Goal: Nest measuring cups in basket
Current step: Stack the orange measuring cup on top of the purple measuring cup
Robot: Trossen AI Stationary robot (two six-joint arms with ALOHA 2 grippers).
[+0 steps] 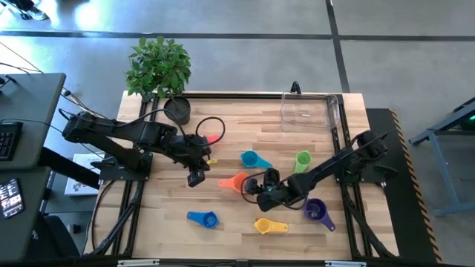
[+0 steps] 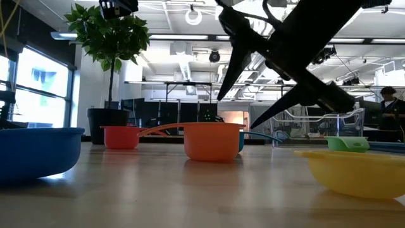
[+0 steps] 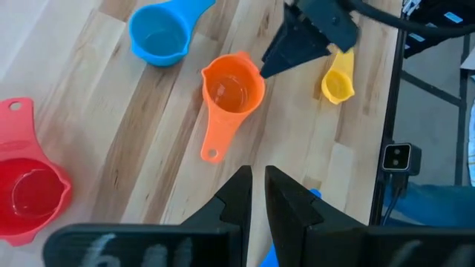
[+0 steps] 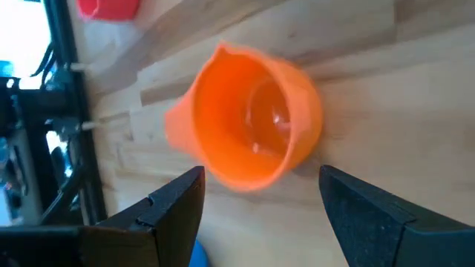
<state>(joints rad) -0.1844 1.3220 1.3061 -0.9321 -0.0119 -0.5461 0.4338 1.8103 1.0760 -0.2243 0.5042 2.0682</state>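
The orange measuring cup [image 1: 234, 182] stands upright on the table's middle, handle toward the left arm. My right gripper [image 4: 261, 176] is open, slanting down just right of the cup, its fingers still short of the bowl [image 4: 252, 119] and apart from it. My left gripper [image 3: 257, 178] hangs shut and empty above the table, left of the orange cup. Red [image 1: 212, 139], teal [image 1: 255, 159], green [image 1: 301, 160], purple [image 1: 318, 211], yellow [image 1: 269, 225] and blue [image 1: 203, 218] cups rest on the wood. The clear basket [image 1: 310, 110] stands at the far right.
A black round pot with a leafy plant [image 1: 175, 109] stands at the table's far left corner. Dark frame rails [image 1: 343, 141] run along the table's sides. Bare wood lies between the cups and the basket.
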